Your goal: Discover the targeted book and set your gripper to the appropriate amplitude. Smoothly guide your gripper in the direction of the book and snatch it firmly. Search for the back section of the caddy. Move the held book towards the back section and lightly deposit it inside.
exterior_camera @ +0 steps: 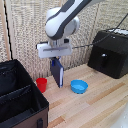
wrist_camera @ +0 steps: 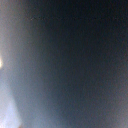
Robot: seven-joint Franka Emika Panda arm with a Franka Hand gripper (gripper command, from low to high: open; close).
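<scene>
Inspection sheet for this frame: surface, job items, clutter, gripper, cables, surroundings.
Surface: light wooden table.
Job's things: book, dark blue, upright, its top between the gripper's fingers; whether it touches the table cannot be told. Caddy, black, at the exterior view's left, its back section without a book.
Clutter: red cup; blue bowl; black appliance box.
Gripper: gripper shut on the book.
Cables: dark cable above the appliance box.
Surroundings: woven screen behind. Wrist view blurred dark blue.

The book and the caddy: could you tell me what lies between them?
In the exterior view, the red cup stands between the book and the caddy.
</scene>
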